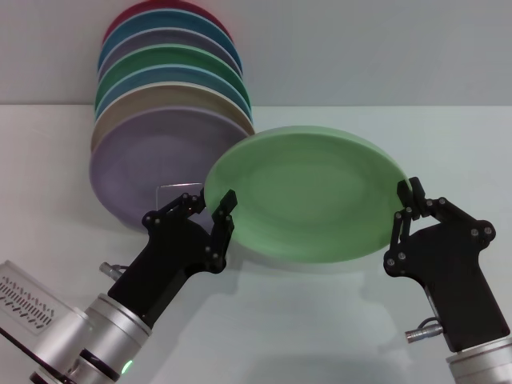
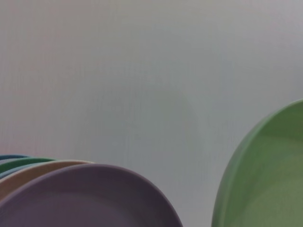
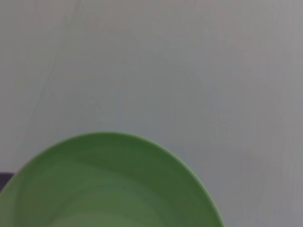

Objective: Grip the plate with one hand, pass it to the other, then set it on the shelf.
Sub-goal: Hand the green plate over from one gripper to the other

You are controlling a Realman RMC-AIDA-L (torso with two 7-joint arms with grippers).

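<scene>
The light green plate (image 1: 308, 192) hangs tilted above the table between my two grippers; it also fills a corner of the left wrist view (image 2: 265, 184) and of the right wrist view (image 3: 104, 184). My right gripper (image 1: 411, 192) is shut on the plate's right rim. At the left rim, my left gripper (image 1: 211, 202) stands open, one finger in front of the edge and one behind it. The shelf (image 1: 176, 186) shows only as a thin wire loop just left of the plate, in front of the lavender plate.
A row of upright coloured plates stands at the back left, with a lavender plate (image 1: 148, 160) (image 2: 90, 198) in front, then beige, blue, dark green (image 1: 172, 58) and red ones behind. White table surface (image 1: 320, 320) lies below the held plate.
</scene>
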